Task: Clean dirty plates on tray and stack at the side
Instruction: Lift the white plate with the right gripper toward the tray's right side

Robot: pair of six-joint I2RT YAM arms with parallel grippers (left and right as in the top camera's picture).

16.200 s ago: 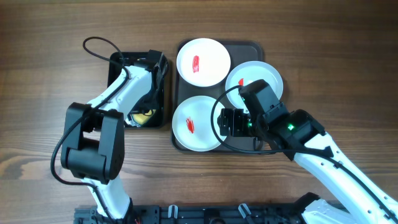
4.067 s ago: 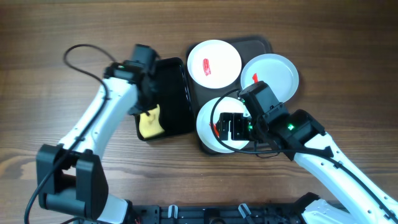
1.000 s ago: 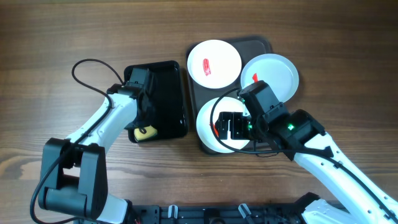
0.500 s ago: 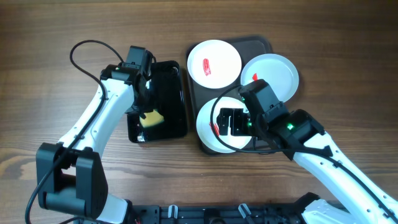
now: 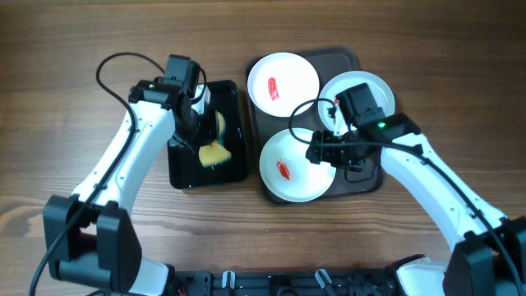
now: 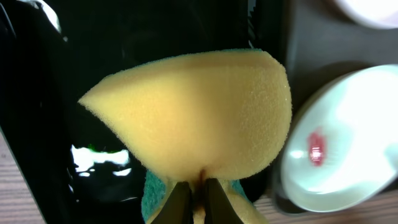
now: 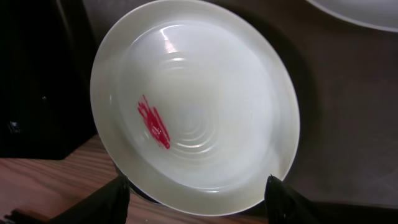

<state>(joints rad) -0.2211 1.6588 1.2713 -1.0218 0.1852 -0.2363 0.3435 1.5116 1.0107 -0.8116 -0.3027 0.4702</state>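
Left tool [image 6: 196, 198]: closed fully on the middle of a yellow foam sponge [image 6: 193, 118] with a green backing. The sponge was held over the right half of the glossy black rectangular tub [image 5: 233, 105], which stood on the brown wooden surface [image 5: 82, 49].

The tub stood just left of the large dark grey-brown rectangular tray [image 5: 367, 182]. The tray carried the following:
- A round white plate with a red smear [image 5: 283, 84], at the far left corner.
- A second white plate with a red smear [image 7: 199, 106], at the near edge.
- A pale round plate [image 5: 383, 92], at the far right. It was partly hidden by the right arm, and its right edge lay past the tray rim.

Right tool [image 7: 196, 202]: the fingers [image 7: 106, 199] were set wide apart, one at each side of a section of the second white plate's rim. Whether they pressed on that rim could not be told
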